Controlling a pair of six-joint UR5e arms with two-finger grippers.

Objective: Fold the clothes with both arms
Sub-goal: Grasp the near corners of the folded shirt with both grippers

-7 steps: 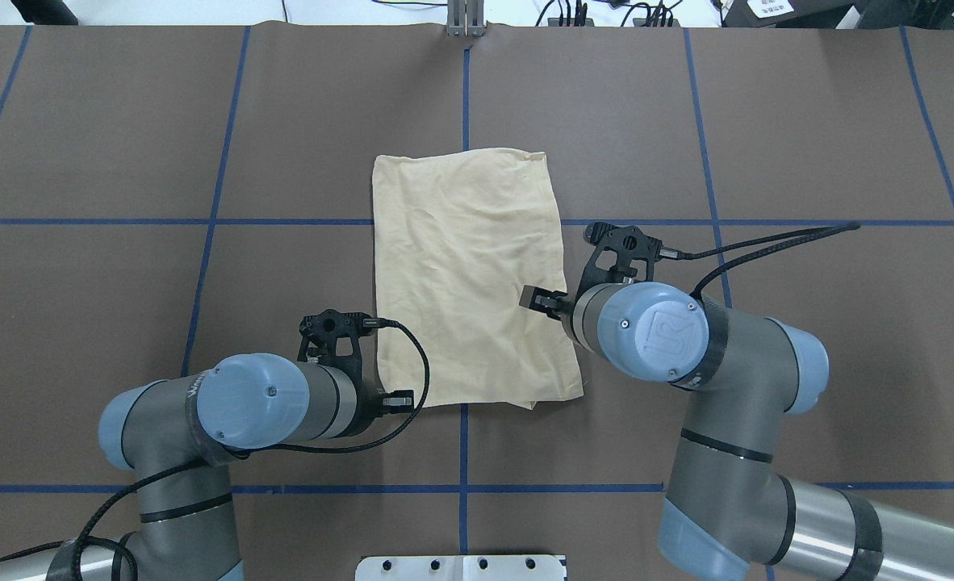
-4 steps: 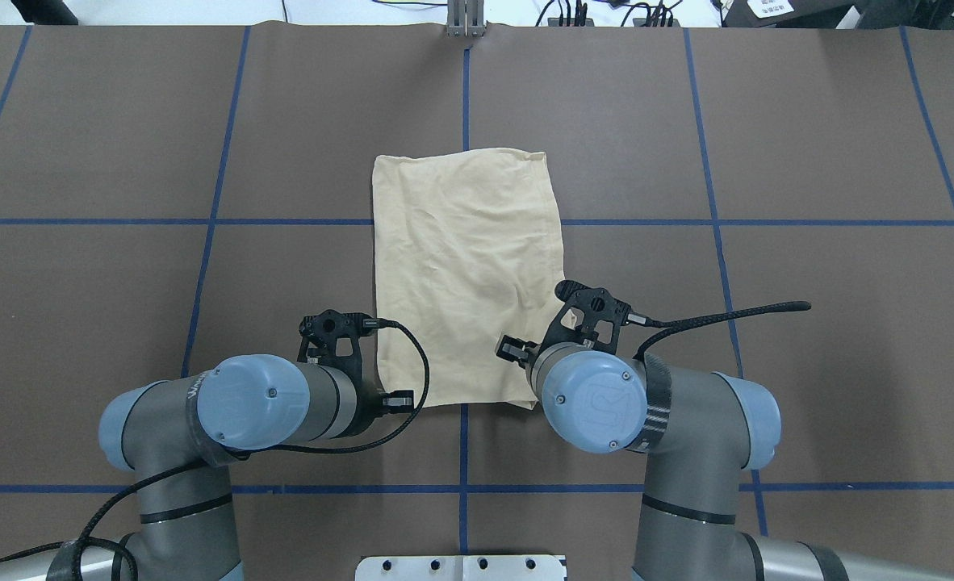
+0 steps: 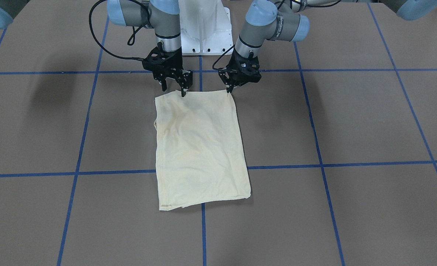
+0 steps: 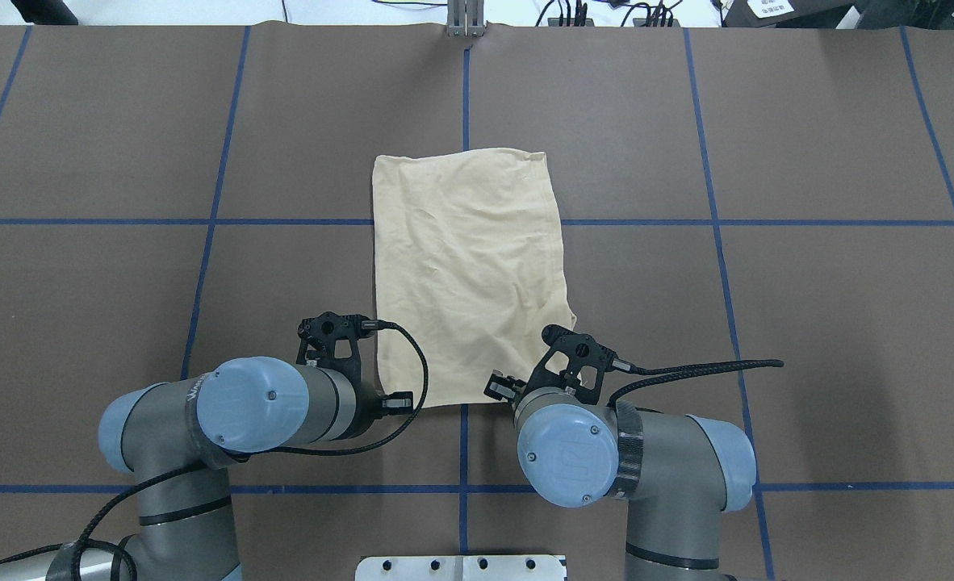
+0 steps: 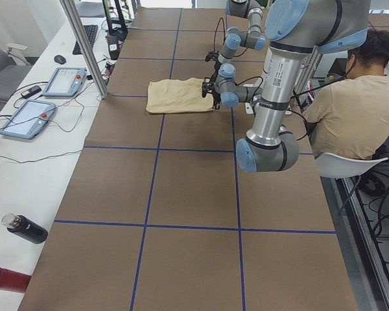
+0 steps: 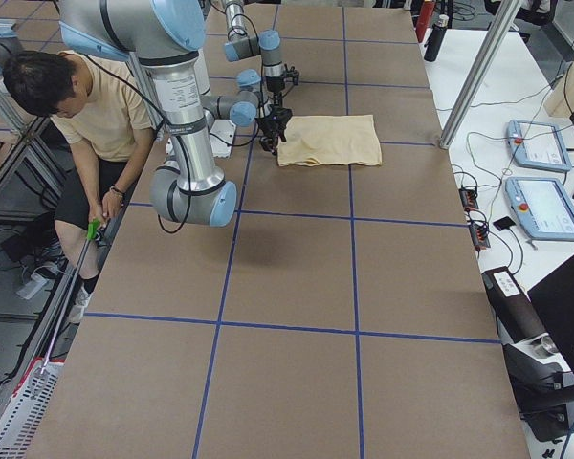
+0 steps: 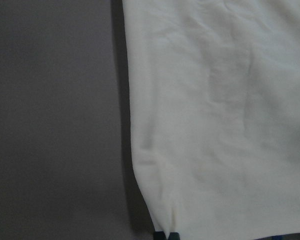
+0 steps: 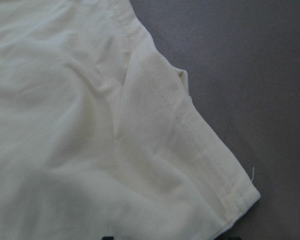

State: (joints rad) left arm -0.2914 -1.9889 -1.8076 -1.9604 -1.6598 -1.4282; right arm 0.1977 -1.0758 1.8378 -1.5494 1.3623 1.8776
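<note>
My L gripper (image 3: 229, 89) is down low at the near L corner of the shirt (image 3: 200, 147). Its tips look shut w/ a bit of cloth pinched, b/c in my L wrist view the cloth bunches up right at the tip. My R gripper (image 3: 174, 88) is down at the same near edge, close to the R corner. Its 2 fingers stand apart & hold nothing. 1 tip is over the cloth, the other just off the edge.

From both grippers the shirt goes straight away from me. It is folded into 1 long shape & lies flat in the middle of the table (image 3: 351, 122). The long way runs from me to the far side, the short way L to R. So the short near edge sits btw my 2 grippers, & the far short edge is well away from both.

I think the next move is this: R closes on its corner, then both lift & carry the near edge out over the shirt to the far edge. Each arm is nearest its own corner, so no need to cross. The R corner has a thick hem & a small fold by it. R prob needs to get all the layers in, or 1 may slip out.
</note>
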